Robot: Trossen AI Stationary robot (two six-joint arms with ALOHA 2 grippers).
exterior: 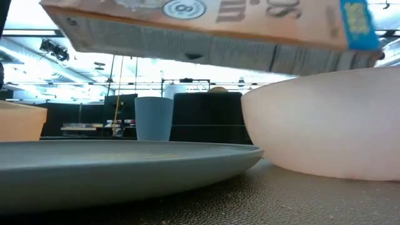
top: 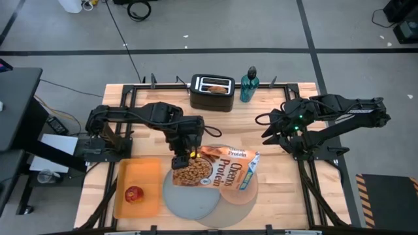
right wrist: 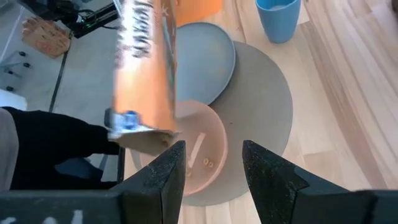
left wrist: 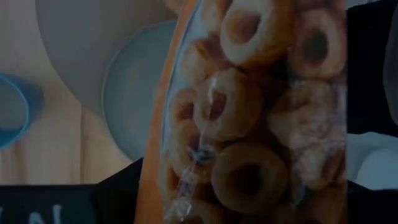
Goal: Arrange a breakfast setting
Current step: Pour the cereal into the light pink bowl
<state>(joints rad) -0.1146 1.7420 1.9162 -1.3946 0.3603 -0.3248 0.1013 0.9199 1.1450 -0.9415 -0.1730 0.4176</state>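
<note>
My left gripper is shut on an orange cereal box held over the setting. The box's right end is above the pink bowl, which holds a few brown cereal rings. The bowl and the blue-grey plate rest on the round grey mat. The red apple lies on the orange tray. Round toast sits in the black toaster. My right gripper is open and empty at the table's right. No spoon shows. My left gripper holds the cereal box by its left end, coming from above. The box is lifted clear and lies nearly flat, its printed face up, its right end slanting down toward the bowl. The fingers' place on the box is hidden by the gripper itself.
A blue cup stands on the table beside the mat, on the left arm's side. A teal bottle stands next to the toaster at the far edge. Bare wood lies between the mat and the right arm.
</note>
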